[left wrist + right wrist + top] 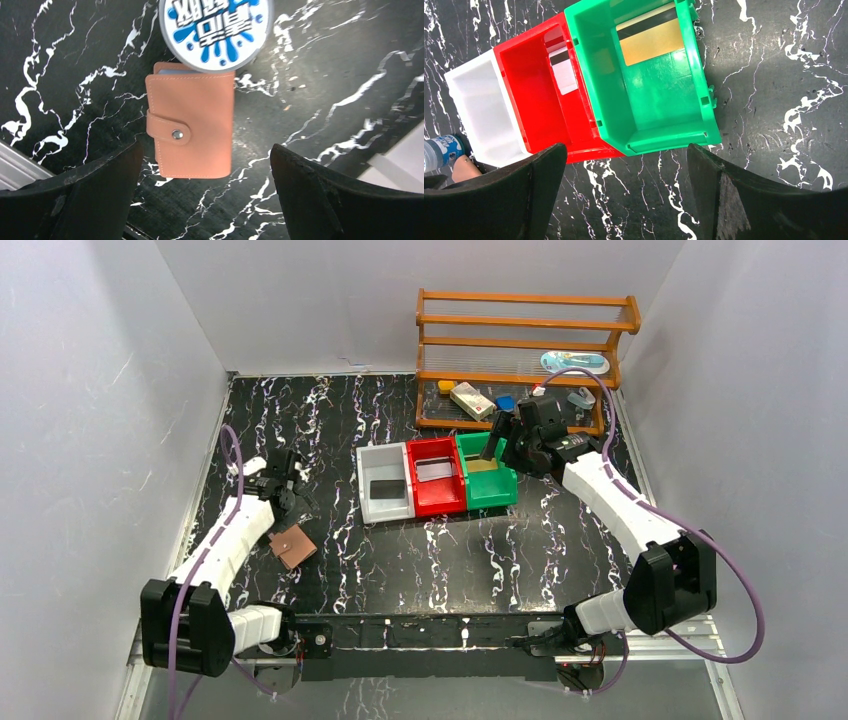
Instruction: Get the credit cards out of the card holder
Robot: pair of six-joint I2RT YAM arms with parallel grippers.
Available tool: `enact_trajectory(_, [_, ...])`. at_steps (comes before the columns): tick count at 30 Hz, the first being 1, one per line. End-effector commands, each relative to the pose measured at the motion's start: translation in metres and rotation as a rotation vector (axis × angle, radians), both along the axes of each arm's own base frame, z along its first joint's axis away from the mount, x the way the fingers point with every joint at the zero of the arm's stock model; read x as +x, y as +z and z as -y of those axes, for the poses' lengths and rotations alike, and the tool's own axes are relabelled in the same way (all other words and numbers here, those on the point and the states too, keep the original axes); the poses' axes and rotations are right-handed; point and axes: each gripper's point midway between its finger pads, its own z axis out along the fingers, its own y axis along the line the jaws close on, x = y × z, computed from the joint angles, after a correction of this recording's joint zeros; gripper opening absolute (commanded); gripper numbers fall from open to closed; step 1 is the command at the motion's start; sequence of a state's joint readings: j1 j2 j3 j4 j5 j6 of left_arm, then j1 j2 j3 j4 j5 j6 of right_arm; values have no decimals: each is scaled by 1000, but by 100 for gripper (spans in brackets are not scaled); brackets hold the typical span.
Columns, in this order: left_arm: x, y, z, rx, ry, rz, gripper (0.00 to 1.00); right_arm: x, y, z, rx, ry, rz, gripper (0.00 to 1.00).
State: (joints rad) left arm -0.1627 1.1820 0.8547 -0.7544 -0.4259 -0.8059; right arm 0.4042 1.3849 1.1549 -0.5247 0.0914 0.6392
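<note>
black marble table [400, 570] carries a wooden rack [525, 340] at the back, then a white bin [372, 508], red bin [437, 505] and green bin [495, 498], each holding one of the credit cards [651, 42]. the card holder [195, 125] lies snapped shut under the left gripper [204, 149], fingers wide apart. the right gripper [625, 147] hangs spread over the green bin. any further card likely means freeing the strap tab [167, 127] first. a round blue-lettered disc [215, 30] overlaps the holder's far edge.

Card holder [292, 546] left of bins [440, 503]; cards [651, 40] apparently inside.

Brown card holder [293, 547], white, red, green bins [440, 503]
</note>
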Motion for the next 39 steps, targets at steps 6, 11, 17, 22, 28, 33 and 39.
enact_trajectory(6, [-4,-36,-7,24,45,-64,98,-1,-3,-6,24,13,-11,98])
enact_trajectory(11, [-5,-49,-5,22,31,-112,98,-3,-6,-10,39,29,-30,98])
enact_trajectory(17, [-21,-73,5,-27,25,-220,96,-4,-4,-12,50,36,-32,98])
enact_trajectory(22, [-27,-81,21,-118,-3,-251,81,-9,-6,-13,58,44,-45,98])
enact_trajectory(28, [-42,-90,56,-271,-73,-269,72,-18,-13,-10,59,42,-62,98])
enact_trajectory(33, [-56,-92,92,-334,-157,-255,67,-26,-20,-9,68,42,-83,98])
enact_trajectory(39, [-69,-87,141,-405,-273,-265,65,-36,-26,-7,72,43,-107,98])
